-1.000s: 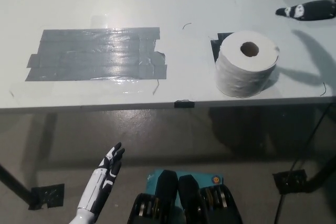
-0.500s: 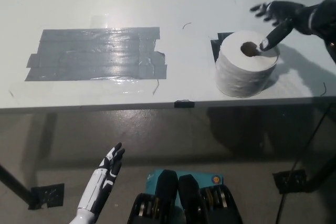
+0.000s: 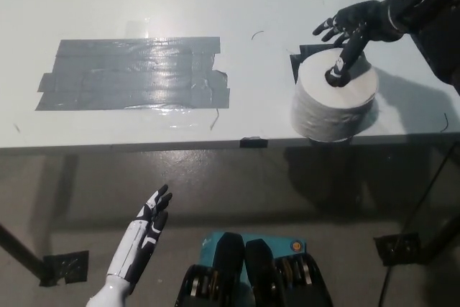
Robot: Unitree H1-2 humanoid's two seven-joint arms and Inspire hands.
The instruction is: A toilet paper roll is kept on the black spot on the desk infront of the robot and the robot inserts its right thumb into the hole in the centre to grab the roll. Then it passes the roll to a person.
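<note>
The black right hand (image 3: 350,28) hangs over the toilet paper roll (image 3: 334,102), thumb down in the centre hole, other fingers spread above, not closed on it. The roll stands near the desk's (image 3: 144,5) front edge, on the black spot (image 3: 295,62). The white left hand (image 3: 147,224) rests low, fingers apart.

I see the toilet paper roll (image 3: 335,103) a little blurred, so its side has no clear texture. The thumb of the right hand (image 3: 350,30) goes into the center hole, and its tip is hidden inside. The roll covers most of the black spot (image 3: 297,62); only a corner shows. The black right arm is cut by the right edge. The left hand (image 3: 141,239) is cut at the bottom edge.
</note>
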